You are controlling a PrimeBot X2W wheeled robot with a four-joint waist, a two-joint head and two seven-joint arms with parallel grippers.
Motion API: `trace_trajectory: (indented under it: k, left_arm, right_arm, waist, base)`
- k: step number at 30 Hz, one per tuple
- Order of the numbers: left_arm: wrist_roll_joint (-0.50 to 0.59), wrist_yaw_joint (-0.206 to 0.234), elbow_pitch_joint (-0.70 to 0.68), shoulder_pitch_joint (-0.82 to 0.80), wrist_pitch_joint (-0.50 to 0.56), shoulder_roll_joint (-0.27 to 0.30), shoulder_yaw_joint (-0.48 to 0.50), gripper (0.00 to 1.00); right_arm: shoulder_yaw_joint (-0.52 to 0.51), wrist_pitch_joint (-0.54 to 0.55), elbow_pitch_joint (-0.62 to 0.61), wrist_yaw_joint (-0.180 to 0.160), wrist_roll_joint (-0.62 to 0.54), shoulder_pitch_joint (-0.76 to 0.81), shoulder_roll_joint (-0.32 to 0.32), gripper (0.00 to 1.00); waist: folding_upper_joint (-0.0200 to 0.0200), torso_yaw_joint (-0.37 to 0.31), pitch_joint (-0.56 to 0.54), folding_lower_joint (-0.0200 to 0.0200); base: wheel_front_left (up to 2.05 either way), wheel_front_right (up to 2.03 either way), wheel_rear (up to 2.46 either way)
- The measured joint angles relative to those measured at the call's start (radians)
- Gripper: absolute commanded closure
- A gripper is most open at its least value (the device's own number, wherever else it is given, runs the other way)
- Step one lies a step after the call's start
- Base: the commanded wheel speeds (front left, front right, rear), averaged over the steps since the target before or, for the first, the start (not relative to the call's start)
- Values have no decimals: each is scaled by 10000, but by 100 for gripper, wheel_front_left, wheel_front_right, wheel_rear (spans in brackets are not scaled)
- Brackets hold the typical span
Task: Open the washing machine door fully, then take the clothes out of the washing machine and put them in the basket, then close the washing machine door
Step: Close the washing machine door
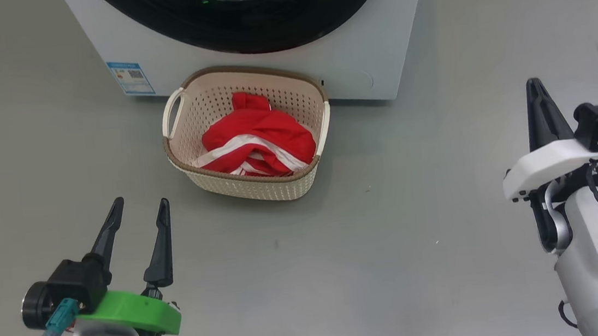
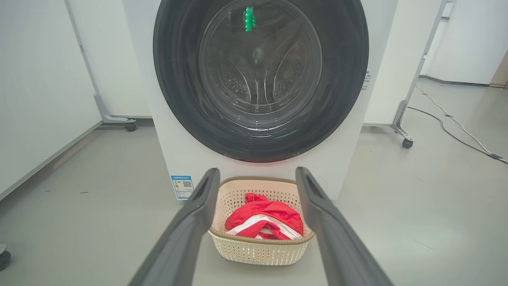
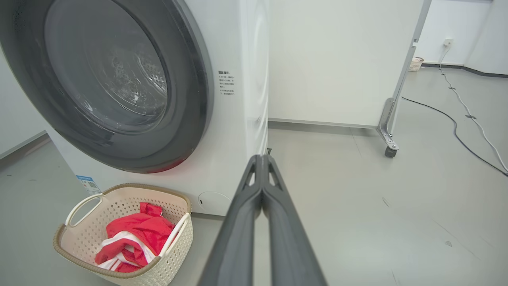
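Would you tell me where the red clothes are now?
In the head view's centre, the red clothes lie inside the cream basket, just before the washing machine.

White wheeled partitions point(image 3: 337, 59) stand on the grey floor point(image 1: 342, 273); cables point(image 3: 455, 121) trail across it.

At twelve o'clock the basket point(image 1: 250, 187) is hemmed by the washing machine point(image 1: 375, 45); floor point(image 1: 422, 189) is left open elsewhere.
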Motion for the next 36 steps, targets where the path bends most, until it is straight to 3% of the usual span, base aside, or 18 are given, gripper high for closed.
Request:
trace_trajectory:
  k: [15,17,18,36]
  left_arm:
    - [159,0,33,1380,0,-21,130,0]
    - [163,0,21,1554,0,-23,136,0]
    - [174,-2,4,1631,0,-23,119,0]
    - [449,-2,-351,1989,2,-130,50,0]
  right_arm:
    - [-399,2,-1530,4,92,2882,311,100]
    - [-368,2,-1747,12,88,3191,370,51]
    - [-376,2,-1893,12,88,3328,387,0]
    - [-441,0,-3394,105,-44,4602,476,0]
  waist:
    - [0,-888,-1822,0]
    - [0,-982,-1982,-1]
    - [0,-1032,-2049,0]
    - [0,-1162,-2343,-1]
  base:
    - [0,0,0]
    - [0,0,0]
    - [0,0,0]
    - [0,0,0]
